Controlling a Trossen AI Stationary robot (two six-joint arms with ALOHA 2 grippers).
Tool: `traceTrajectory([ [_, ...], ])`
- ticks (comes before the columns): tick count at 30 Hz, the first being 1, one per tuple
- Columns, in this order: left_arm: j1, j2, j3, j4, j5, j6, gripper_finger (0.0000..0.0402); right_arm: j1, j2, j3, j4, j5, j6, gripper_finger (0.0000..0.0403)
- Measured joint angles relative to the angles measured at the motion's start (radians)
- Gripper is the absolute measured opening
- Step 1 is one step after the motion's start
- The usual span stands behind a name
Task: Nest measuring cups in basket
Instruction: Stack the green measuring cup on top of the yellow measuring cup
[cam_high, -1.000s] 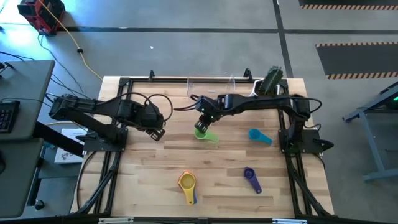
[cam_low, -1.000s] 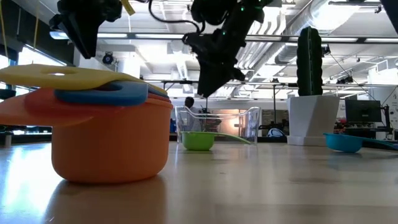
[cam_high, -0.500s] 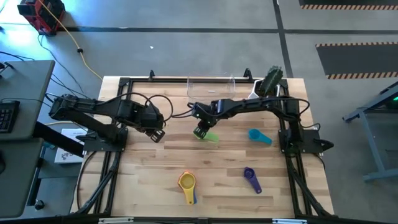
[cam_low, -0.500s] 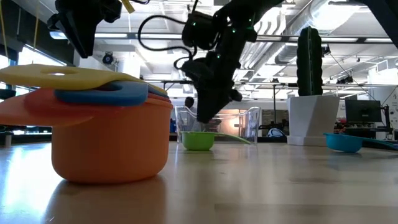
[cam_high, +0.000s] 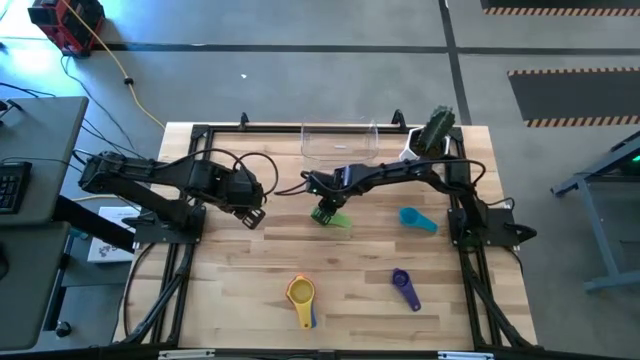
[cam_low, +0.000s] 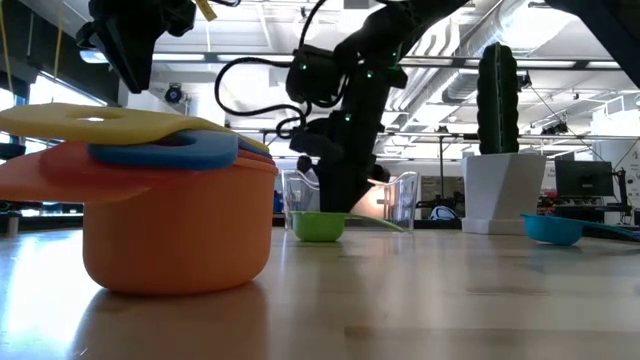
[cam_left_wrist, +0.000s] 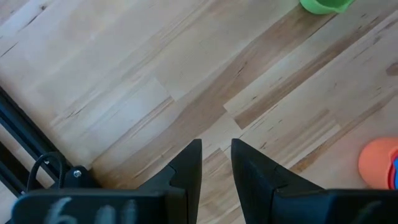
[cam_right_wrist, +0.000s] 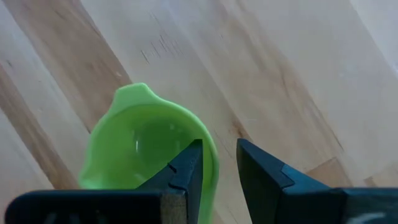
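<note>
A green measuring cup (cam_high: 334, 218) sits upright on the table's middle, seen close in the right wrist view (cam_right_wrist: 146, 140). My right gripper (cam_right_wrist: 217, 163) is open and low over it, pointing steeply down; one finger is above the bowl and the other outside the rim, seen from the side in the low view (cam_low: 335, 205). My left gripper (cam_high: 255, 214) hangs open and empty above bare wood at the left (cam_left_wrist: 216, 163). The clear basket (cam_high: 338, 146) stands at the far edge. My right gripper straddles the green cup's rim (cam_right_wrist: 214, 163), one finger over the bowl's inside and one outside the wall, coming from above. I cannot tell whether either finger touches the cup. The cup rests on the table.
A teal cup (cam_high: 415, 219) lies right of the green one and a purple cup (cam_high: 402, 285) nearer the front right. A stack of yellow, blue and orange cups (cam_high: 301, 293) sits near the front edge. A white pot with a cactus (cam_high: 432, 132) stands beside the basket.
My right gripper has come down onto the green cup from well above it, shifting slightly toward the table's left; the gap between its fingers looks the same. The green cup has stayed where it was.
</note>
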Motion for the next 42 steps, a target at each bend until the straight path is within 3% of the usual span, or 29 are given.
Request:
traceTrajectory([
  [4,0.0,0.0,0.0,0.0,0.0,0.0,0.0078,0.0,0.005,0.0,-0.001,0.001,0.004,0.0075],
  [9,0.0,0.0,0.0,0.0,-0.001,0.0,0.0078,0.0,0.005,0.0,-0.001,-0.012,0.034,0.001],
  [17,-0.002,0.0,0.0,-0.001,-0.001,0.006,0.0078,0.015,0.003,0.0,-0.005,-0.037,0.145,0.0005],
  [21,-0.002,0.0,0.001,-0.001,-0.001,0.084,0.0078,0.041,-0.022,0.0,-0.006,-0.027,0.23,0.0003],
  [30,-0.002,0.0,0.001,-0.002,0.021,0.304,0.0078,0.173,-0.108,0.0,-0.001,0.061,0.571,0.0001],
  [42,-0.001,0.0,0.001,-0.001,0.023,0.456,0.0078,0.415,-0.125,0.001,0.085,0.163,1.117,0.0001],
])
